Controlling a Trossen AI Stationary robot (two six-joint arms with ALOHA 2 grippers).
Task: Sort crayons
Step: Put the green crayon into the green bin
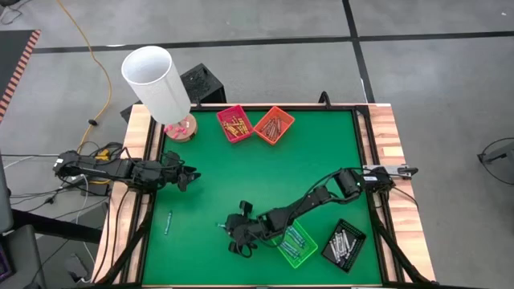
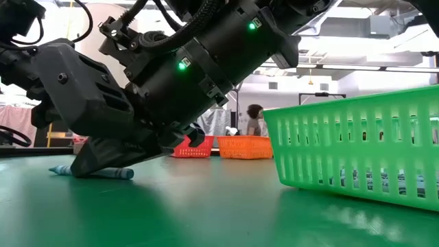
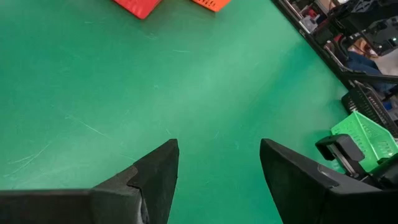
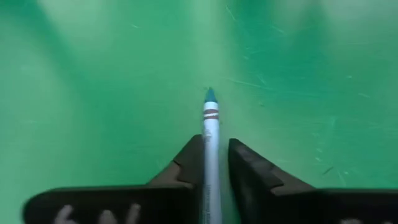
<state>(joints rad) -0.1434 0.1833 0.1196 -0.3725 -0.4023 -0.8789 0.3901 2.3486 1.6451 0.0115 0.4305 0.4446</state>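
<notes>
Right gripper was down low on the mat, fingers nearly together w/ a teal crayon running straight between them, tip poking out ahead; pads looked right against the wrap but whether it was truly clamped, couldn't say for sure. From table level the crayon lay flat on the mat under the fingertips, not lifted. Green tray sat just behind the gripper, black tray beyond that; pink tray and orange tray were well ahead across the mat. One more crayon lay loose off to the gripper's side. Left gripper waited at the far edge, fingers wide apart, nothing in them. Handling call: light, stiff, thin stick, paper wrap gives some grip but it'd roll and could snap if squeezed hard, so pinch mid-body, gently.
</notes>
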